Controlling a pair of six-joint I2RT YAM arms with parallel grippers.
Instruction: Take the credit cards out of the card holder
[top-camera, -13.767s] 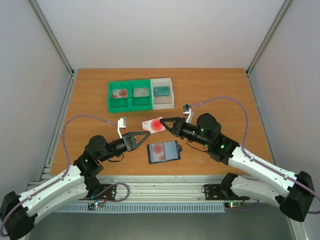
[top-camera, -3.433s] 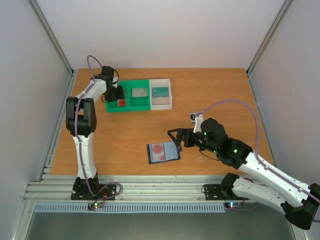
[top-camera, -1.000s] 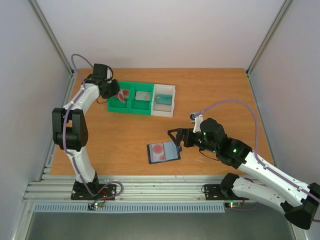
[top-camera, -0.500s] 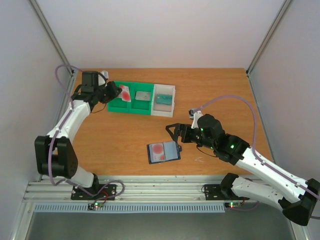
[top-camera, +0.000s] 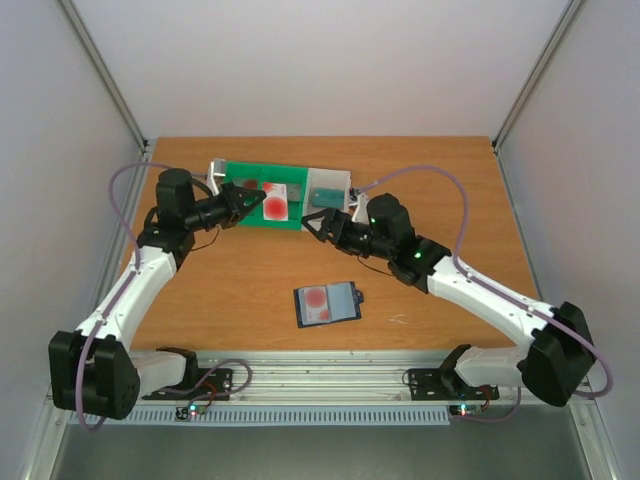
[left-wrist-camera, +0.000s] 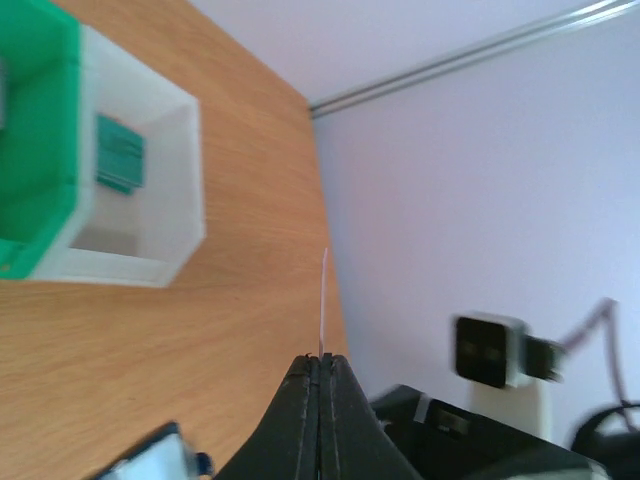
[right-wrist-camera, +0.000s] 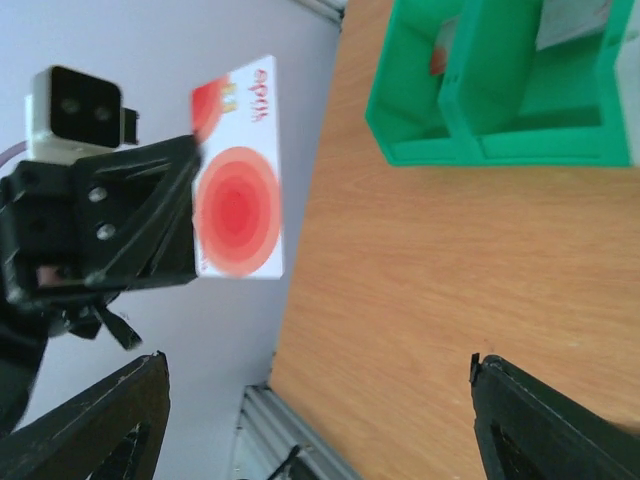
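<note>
One of the credit cards (right-wrist-camera: 238, 215) hangs in the air near the green-and-white tray (right-wrist-camera: 500, 150). The left tool (top-camera: 258, 199) is clamped shut on one edge of it. The card's printed face is turned toward the right tool (top-camera: 310, 224), which stands wide open and empty close by. We read that as a card offered for handing across. A second card (top-camera: 315, 298) sits in the card holder (top-camera: 328, 303), which lies flat on the bench (top-camera: 220, 290), so we judge the job unfinished.
</note>
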